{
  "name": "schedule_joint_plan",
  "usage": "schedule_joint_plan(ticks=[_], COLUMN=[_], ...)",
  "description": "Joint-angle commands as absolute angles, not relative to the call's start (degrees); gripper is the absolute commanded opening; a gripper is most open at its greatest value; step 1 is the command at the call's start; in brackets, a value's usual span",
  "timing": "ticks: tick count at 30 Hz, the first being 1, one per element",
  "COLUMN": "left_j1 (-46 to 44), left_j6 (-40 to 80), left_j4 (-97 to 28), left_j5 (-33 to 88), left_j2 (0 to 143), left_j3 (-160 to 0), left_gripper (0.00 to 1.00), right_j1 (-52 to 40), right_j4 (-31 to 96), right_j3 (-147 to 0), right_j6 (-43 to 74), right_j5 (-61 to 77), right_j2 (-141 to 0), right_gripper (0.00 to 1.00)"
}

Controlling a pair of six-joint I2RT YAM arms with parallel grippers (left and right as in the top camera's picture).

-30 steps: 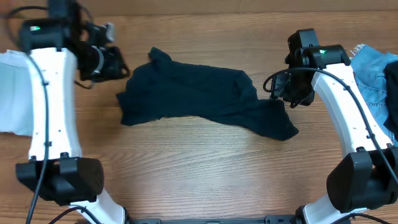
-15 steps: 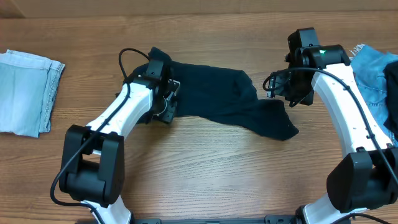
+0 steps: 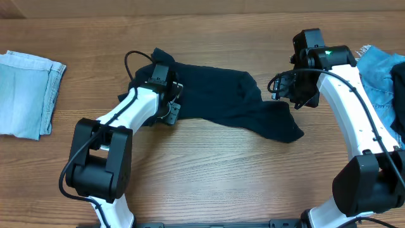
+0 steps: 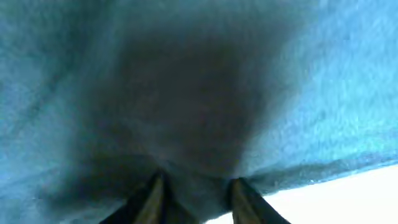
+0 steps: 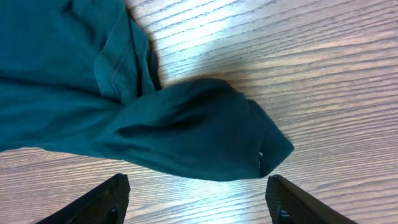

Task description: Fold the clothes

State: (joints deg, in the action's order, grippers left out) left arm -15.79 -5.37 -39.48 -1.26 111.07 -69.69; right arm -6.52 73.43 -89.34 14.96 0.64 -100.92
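Observation:
The clothes are chiefly a dark navy garment (image 3: pixel 221 104) lying crumpled across the middle of the table. My left gripper (image 3: pixel 171 106) is down on its left edge. In the left wrist view the fabric (image 4: pixel 199 93) fills the frame and bunches between the two fingers (image 4: pixel 155 194) of the left gripper (image 4: pixel 198 191), which is closing on it. My right gripper (image 3: pixel 286 94) hovers open over the garment's right end. In the right wrist view that rounded end (image 5: pixel 205 130) lies just ahead of the right gripper (image 5: pixel 199 200), with bare wood between the fingers.
A folded pale blue denim piece (image 3: pixel 28 95) lies at the far left. A brighter blue denim piece (image 3: pixel 380 73) sits at the right edge behind my right arm. Bare wood (image 3: pixel 209 171) stretches in front of the garment.
My left arm swung from the far left over to the navy garment's left edge and is closing on the fabric there. The right arm has stayed where it was.

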Motion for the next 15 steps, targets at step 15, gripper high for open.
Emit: schedule_joint_plan(ticks=[15], left_j1=[-15.6], left_j6=[-1.4], left_j4=[-74.9], left_j5=[-7.7], left_j2=[101.9], left_j3=[-101.0], left_gripper=[0.04], right_j1=[-6.7], right_j4=[72.7], right_j3=[-89.6], right_j6=[15.0], right_j5=[-1.5], right_j2=[-100.3], right_gripper=[0.75])
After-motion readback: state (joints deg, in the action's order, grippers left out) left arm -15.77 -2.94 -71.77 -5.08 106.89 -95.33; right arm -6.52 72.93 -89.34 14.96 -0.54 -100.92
